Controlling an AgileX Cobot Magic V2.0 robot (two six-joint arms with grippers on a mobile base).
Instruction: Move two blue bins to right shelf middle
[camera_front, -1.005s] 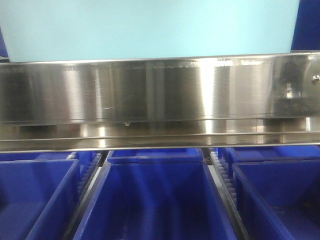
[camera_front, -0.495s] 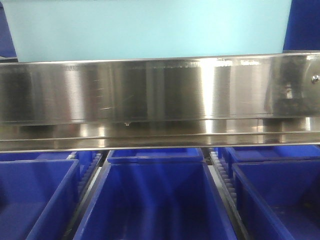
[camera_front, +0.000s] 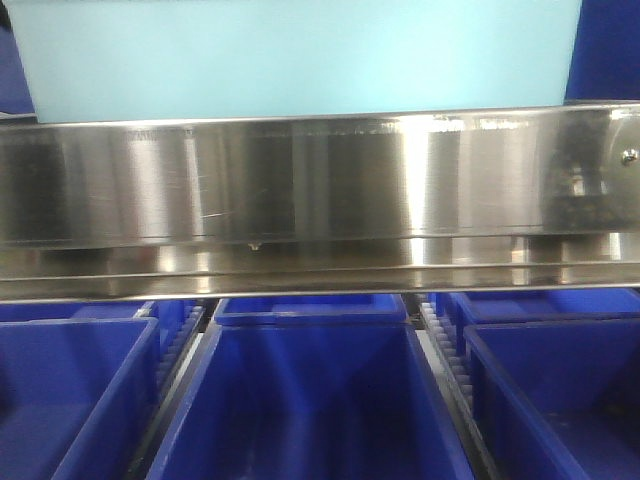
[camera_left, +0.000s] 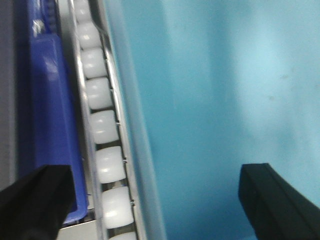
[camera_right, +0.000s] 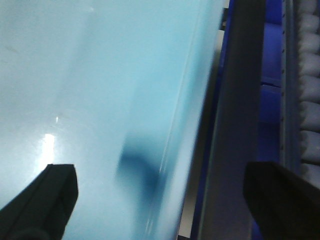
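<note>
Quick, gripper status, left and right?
Left gripper: open wide, gripping nothing.
Right gripper: open wide, gripping nothing.

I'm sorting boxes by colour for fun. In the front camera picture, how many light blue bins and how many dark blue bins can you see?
Light blue bin: 1
Near dark blue bins: 3
Back dark blue bins, only rims showing: 3
Total: 7

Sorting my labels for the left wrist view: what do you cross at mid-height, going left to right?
dark blue bin → row of white rollers → light blue bin
</note>
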